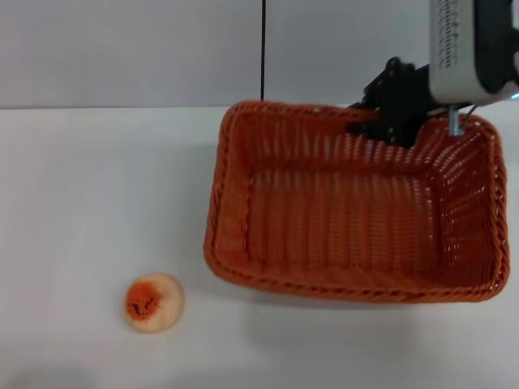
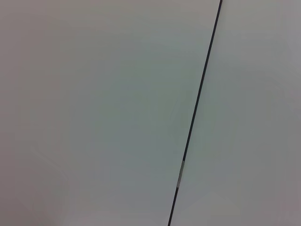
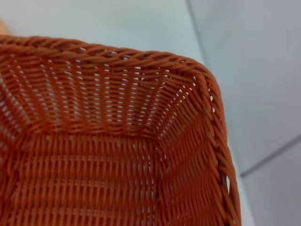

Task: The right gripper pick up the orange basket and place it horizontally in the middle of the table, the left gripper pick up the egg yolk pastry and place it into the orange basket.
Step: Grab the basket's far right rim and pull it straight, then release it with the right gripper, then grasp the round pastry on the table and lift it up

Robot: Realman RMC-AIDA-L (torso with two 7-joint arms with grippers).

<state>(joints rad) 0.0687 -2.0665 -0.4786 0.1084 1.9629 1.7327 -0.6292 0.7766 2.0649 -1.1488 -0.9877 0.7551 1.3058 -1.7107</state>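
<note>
The orange basket [image 1: 349, 285] lies lengthwise across the right half of the white table [image 1: 97, 203], its mouth facing up. My right gripper [image 1: 388, 121], black under a white ribbed housing, is clamped over the basket's far rim, one finger inside the wall. A shadow lies under the basket's near edge. The right wrist view looks down into the basket [image 3: 117, 54], showing one inner corner and nothing inside. The egg yolk pastry [image 1: 154, 302], pale with a seeded orange-red top, rests on the table near the front left, well apart from the basket. The left gripper is out of view.
A thin dark seam [image 1: 263, 49] runs down the grey wall behind the table. The left wrist view shows only pale flat panels split by a dark seam [image 2: 195, 113]. Bare table surface stretches between the pastry and the basket.
</note>
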